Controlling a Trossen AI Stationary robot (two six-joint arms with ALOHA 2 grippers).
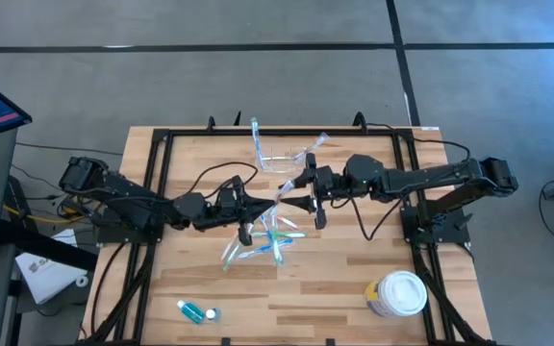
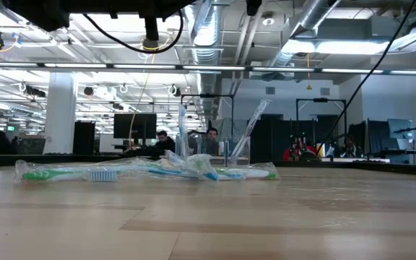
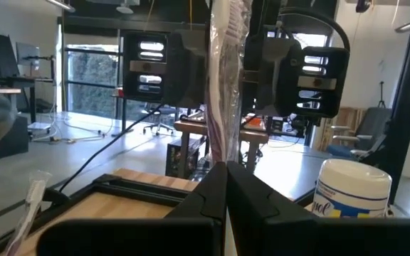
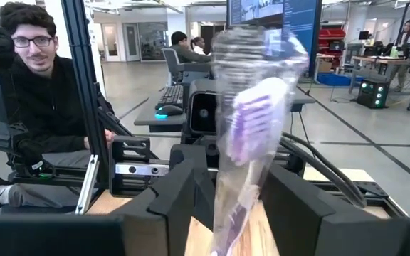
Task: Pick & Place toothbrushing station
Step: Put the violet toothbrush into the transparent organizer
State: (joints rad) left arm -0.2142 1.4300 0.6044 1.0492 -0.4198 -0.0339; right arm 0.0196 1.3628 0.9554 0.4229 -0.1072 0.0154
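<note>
The toothbrushing station [image 1: 279, 161], a clear low holder, sits at the table's far middle with two wrapped toothbrushes [image 1: 256, 135] leaning out of it; it also shows in the low view [image 2: 222, 153]. Several wrapped toothbrushes [image 1: 267, 240] lie in a heap nearer the table's front. Above that heap my left gripper [image 1: 261, 206] is shut on a purple toothbrush in a clear wrapper [image 3: 223, 85]. My right gripper [image 4: 233, 195] faces it from the right, open, one finger close on each side of the brush's bristle end [image 4: 251, 128]. I cannot tell whether those fingers touch the wrapper. My left gripper pinches the wrapped toothbrush's handle end [image 3: 224, 158] between its two shut fingers, coming nearly level from the table's left. The brush is lifted clear of the table, and its bristle end reaches between my right gripper's fingers.
A round white-lidded tub [image 1: 399, 293] stands at the near right and a small blue-green bottle [image 1: 193, 310] lies at the near left. A black frame [image 1: 152, 173] rims the table. A person [image 4: 34, 92] sits beyond the left side.
</note>
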